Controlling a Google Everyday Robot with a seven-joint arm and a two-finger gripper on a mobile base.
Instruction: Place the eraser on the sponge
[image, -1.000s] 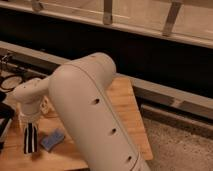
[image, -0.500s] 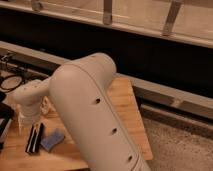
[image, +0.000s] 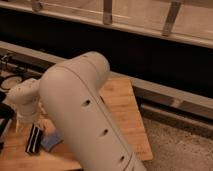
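A blue sponge (image: 52, 141) lies flat on the wooden table (image: 122, 107) near its front left corner. The eraser lies as a dark striped shape below the white wrist (image: 23, 101), on the table and right beside the sponge's left edge. The eraser is separate from the pale gripper above it. The bulky white arm (image: 85, 105) fills the middle of the view and hides the table's front part.
Dark equipment and cables (image: 10, 75) sit at the far left beyond the table. A dark wall with a metal rail (image: 107, 15) runs along the back. Speckled floor (image: 175, 147) lies to the right of the table.
The gripper has shifted slightly left, away from the blue sponge. The sponge has stayed in place.
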